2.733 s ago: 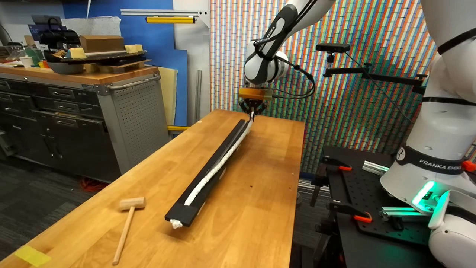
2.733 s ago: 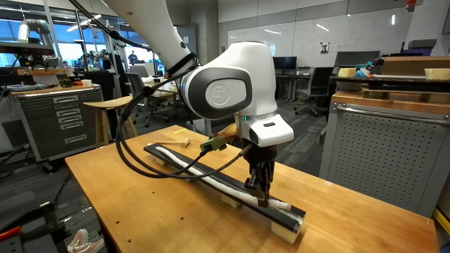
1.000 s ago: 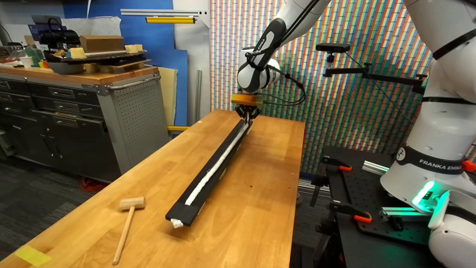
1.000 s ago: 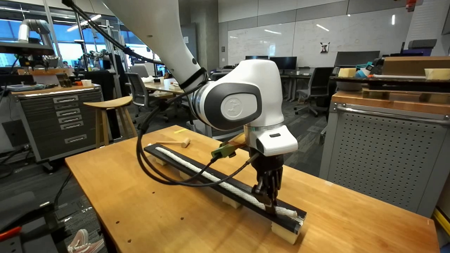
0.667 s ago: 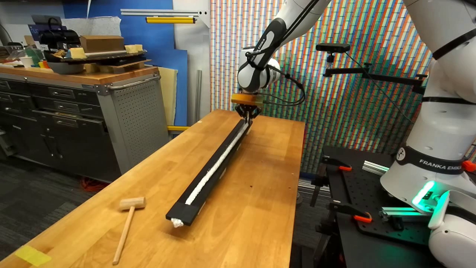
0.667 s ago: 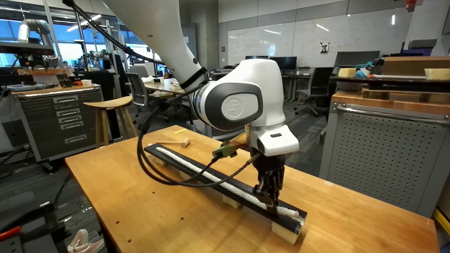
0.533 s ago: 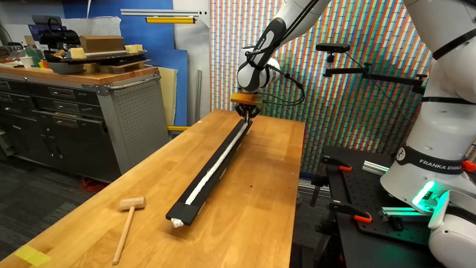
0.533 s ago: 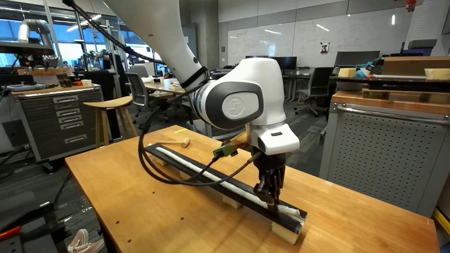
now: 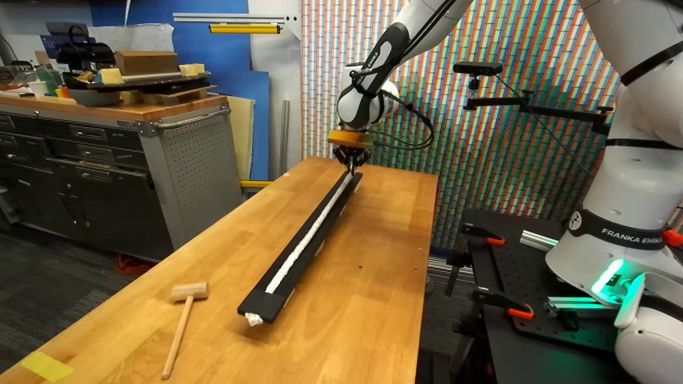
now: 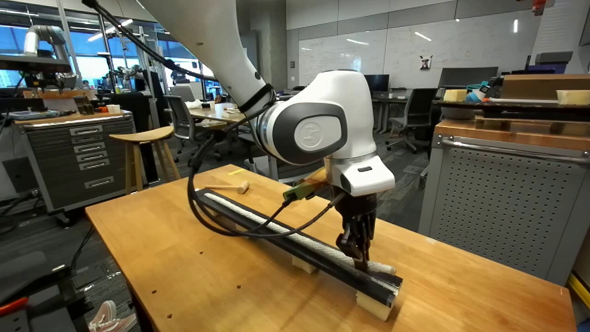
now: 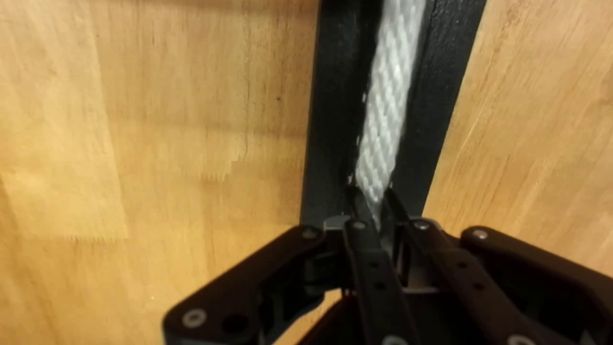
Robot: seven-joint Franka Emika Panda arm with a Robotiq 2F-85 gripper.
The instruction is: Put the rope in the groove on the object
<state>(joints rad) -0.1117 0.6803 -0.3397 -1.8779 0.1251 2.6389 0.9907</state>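
The rope (image 9: 299,248), a thick white cord, lies nearly straight along the long black bar (image 9: 261,305), and also shows in an exterior view (image 10: 318,246). Its near end passes under the bar's black end cap and sticks out. In the wrist view the rope (image 11: 390,86) runs down the middle of the bar (image 11: 335,120) into my gripper (image 11: 372,194), shut on it. In an exterior view my gripper (image 10: 362,266) holds the rope close over the bar, with a short free end beyond. The groove (image 10: 390,283) shows bare there. Whether the gripped part sits inside it, I cannot tell.
The bar rests on pale foam blocks (image 10: 304,264) on the wooden table (image 9: 373,320). A wooden mallet (image 9: 190,291) lies beside it. Yellow tape (image 9: 47,366) marks a table corner. The arm's black cables (image 10: 258,235) loop in front of the bar in an exterior view.
My gripper moved a little with the rope across the bar, and the rope now lies straighter along it. In the last half second both shifted slightly up and toward the bar's far side.
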